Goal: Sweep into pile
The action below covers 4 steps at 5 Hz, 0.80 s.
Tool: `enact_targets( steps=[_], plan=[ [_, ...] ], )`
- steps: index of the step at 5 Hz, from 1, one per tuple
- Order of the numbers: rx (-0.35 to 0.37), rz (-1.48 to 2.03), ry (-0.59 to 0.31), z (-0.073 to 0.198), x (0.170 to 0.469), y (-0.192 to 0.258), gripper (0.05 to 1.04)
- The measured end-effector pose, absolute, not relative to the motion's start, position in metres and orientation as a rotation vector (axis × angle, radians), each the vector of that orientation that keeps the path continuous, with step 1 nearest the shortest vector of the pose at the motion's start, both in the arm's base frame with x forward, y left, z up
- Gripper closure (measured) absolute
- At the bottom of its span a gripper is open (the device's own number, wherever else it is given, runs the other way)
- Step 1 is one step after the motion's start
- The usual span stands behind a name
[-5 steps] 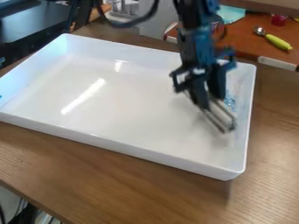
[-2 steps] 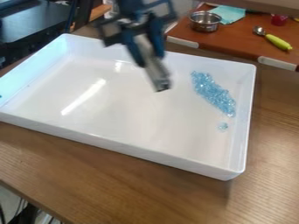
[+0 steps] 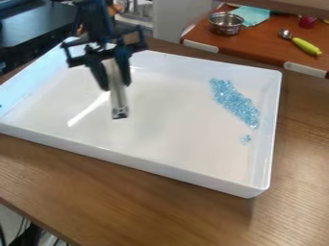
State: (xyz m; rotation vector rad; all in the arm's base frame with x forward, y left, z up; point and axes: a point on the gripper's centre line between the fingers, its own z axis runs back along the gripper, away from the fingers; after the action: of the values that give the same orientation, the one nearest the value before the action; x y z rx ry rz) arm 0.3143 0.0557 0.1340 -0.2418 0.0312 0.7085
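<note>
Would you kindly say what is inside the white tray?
Blue beads lie toward the tray's right side, a few apart; what the claw and tool cover cannot be seen.

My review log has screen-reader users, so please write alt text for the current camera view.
A black two-finger gripper holds a slim silver-coloured tool over the left half of a white rectangular tray. Near the tray's right side lies an elongated patch of small light-blue translucent pieces, with a few strays below.

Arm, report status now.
Black two-finger gripper holds slim silvery tool over white rectangular tray. Pale-blue glassy pieces in elongated band, small cluster apart. Nothing visible between tool and band.
</note>
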Motion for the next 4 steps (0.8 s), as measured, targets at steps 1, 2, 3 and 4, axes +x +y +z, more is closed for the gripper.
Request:
enact_targets(
  steps=[1, 2, 3, 4],
  plan=[
    [-0.213, 0.678, 0.088, 0.106, 0.314, 0.069, 0.717],
    [-0.187, 0.667, 0.089, 0.096, 0.314, 0.083, 0.717],
    [-0.165, 0.636, 0.098, 0.088, 0.308, 0.085, 0.717],
    [-0.153, 0.617, 0.097, 0.082, 0.301, 0.089, 0.717]
  ],
)
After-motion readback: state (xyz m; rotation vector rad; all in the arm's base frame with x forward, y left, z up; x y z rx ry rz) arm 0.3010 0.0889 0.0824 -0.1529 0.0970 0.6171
